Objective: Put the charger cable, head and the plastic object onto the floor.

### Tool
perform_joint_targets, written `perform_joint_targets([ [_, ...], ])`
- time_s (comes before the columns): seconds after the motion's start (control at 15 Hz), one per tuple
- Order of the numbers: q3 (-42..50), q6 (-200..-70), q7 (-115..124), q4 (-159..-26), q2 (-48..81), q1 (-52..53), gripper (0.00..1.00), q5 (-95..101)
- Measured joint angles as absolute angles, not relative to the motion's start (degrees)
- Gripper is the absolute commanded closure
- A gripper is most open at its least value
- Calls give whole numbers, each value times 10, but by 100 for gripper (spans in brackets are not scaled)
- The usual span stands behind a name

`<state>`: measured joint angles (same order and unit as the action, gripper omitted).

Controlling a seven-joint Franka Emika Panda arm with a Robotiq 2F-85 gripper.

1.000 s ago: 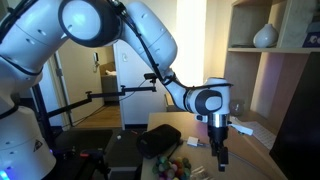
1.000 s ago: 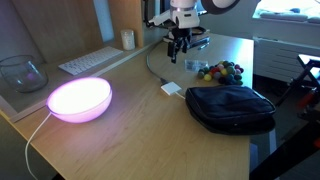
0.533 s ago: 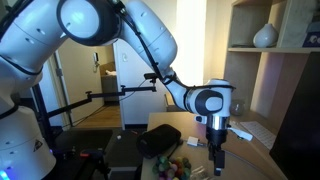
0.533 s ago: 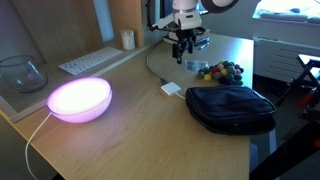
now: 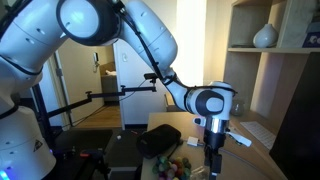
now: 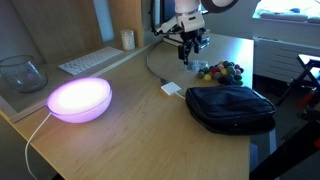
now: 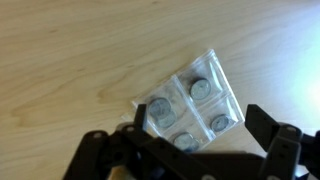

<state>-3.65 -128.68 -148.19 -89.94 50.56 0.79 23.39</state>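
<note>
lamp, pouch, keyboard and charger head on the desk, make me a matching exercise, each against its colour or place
Things:
1. lamp
2. pouch
3. keyboard
4. head

Colour or place:
a. black
b. glowing pink
c. small white block just beside the pouch
d. flat and pale, behind the lamp

Pairs: 1-b, 2-a, 3-d, 4-c

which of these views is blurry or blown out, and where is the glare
Wrist view: soft throughout, the plastic packet smeared, the end effector a dark unfocused shape at the bottom. In an exterior view, the lamp glows pink and clips to near white, and the window at top right is blown out. In an exterior view, the room is dim and the robot arm looms near the lens with glare spots on its shell.
</note>
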Motion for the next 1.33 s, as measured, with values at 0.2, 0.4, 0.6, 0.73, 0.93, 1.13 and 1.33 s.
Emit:
perform_joint_targets([
  [0.2,-37,-1275,-1485,-898,506,13,0,235],
  [0.4,-48,-1272,-1492,-897,506,16,0,245],
  [0.6,-75,-1268,-1491,-897,506,5,0,269],
  [0.73,-83,-1265,-1491,-897,507,-1,0,270],
  [0.93,-85,-1265,-1491,-897,507,-9,0,269],
  [1.13,-84,-1258,-1491,-896,508,-18,0,268],
  [1.33,-83,-1243,-1491,-890,512,-20,0,268],
])
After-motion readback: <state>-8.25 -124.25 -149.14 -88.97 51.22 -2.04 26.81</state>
